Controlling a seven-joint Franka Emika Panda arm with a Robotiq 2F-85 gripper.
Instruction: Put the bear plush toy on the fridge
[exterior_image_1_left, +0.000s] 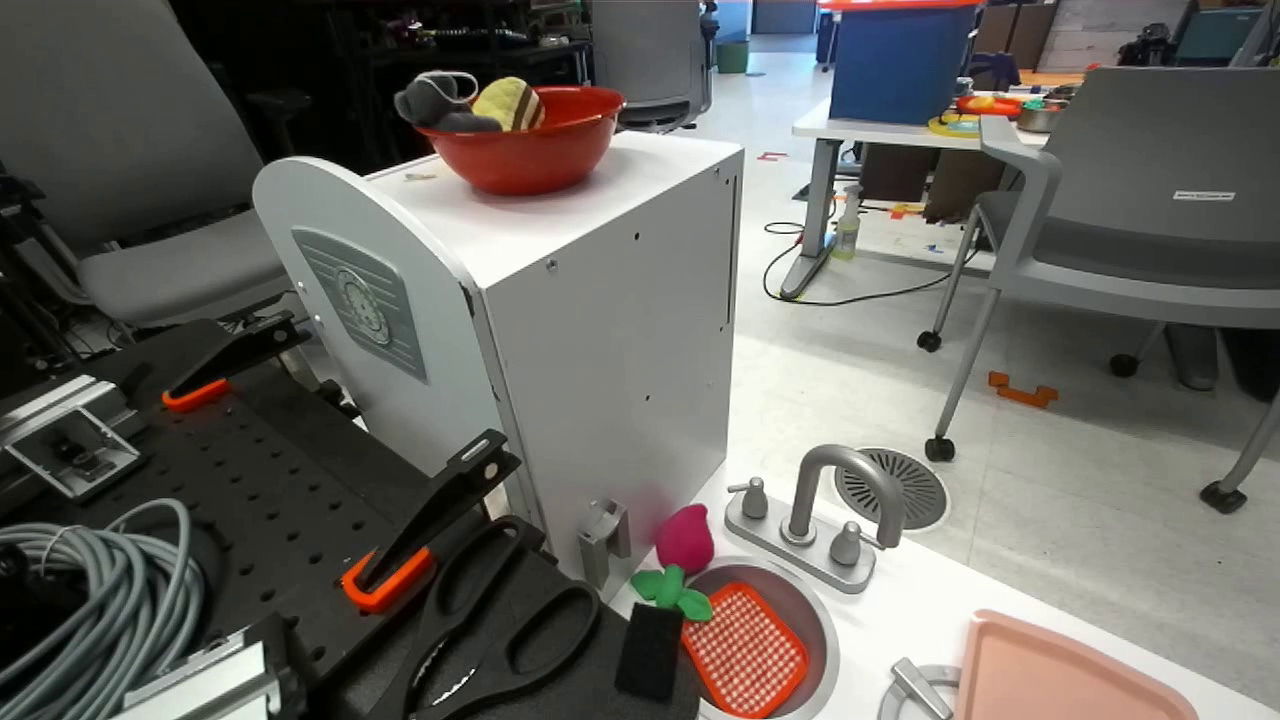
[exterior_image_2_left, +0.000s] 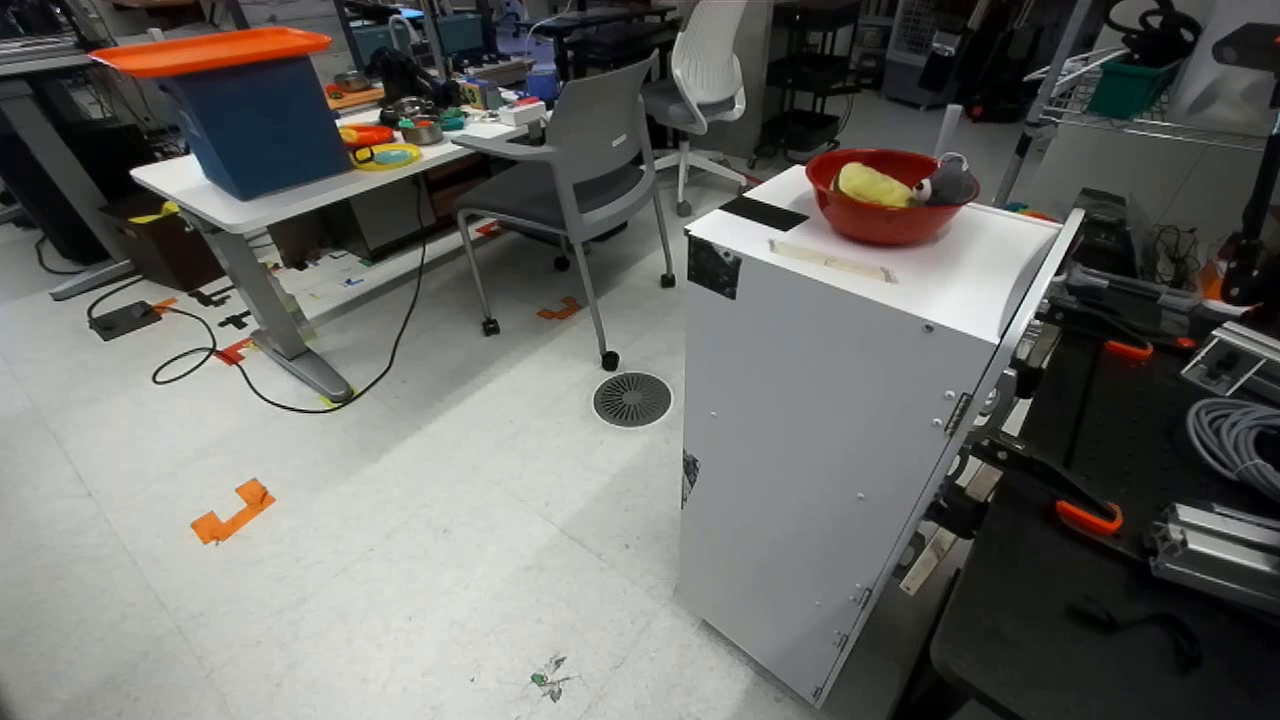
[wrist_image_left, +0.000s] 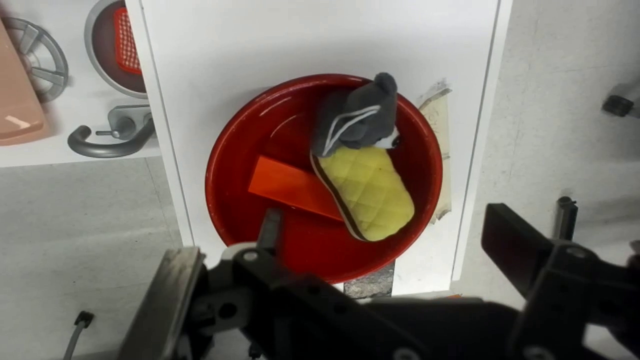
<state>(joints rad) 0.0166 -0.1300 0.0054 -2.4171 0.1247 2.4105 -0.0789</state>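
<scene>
Cluttered lab, pale floor (exterior_image_1_left: 820, 390), grey chair (exterior_image_1_left: 1150, 150) off to one side; white toy fridge (exterior_image_1_left: 620, 340) next to black bench (exterior_image_1_left: 260, 470). On its flat top (exterior_image_1_left: 500, 230), in both exterior views, red bowl (exterior_image_1_left: 540, 155).

Bear plush toy (wrist_image_left: 357, 120) inside that bowl, head up at the rim: on fridge only by way of bowl, not yet on the white top itself.

Key relation, wrist view: bear up-picture from gripper (wrist_image_left: 384, 220), beyond the fingertips (wrist_image_left: 505, 235), within the span of the gap, slightly left of its middle. Height above bowl not readable. Fingers spread wide, nothing held. One arm only, so no choice of nearer hand. Long axis of bear hard to settle, being curled and compact; muzzle aimed at picture right.

Judged next: shift over bear, descend, close, lift past rim, set down on white top beside bowl. Should squash easily, being soft. Watch for rim in the way of a finger, and for pinching the neighbour too.

Bowl contents besides: yellow quilted piece (wrist_image_left: 375, 195), apparently touching bear, slanting from upper left to lower right; orange slab (wrist_image_left: 287, 185), partly covered by yellow.

Elsewhere, in an exterior view: round sink (exterior_image_1_left: 822, 640) holding red checked tray (exterior_image_1_left: 745, 650), green leafy piece (exterior_image_1_left: 672, 590) at its edge. In both exterior views, blue bin (exterior_image_2_left: 265, 130) under orange lid (exterior_image_2_left: 210, 52); contents hidden.
</scene>
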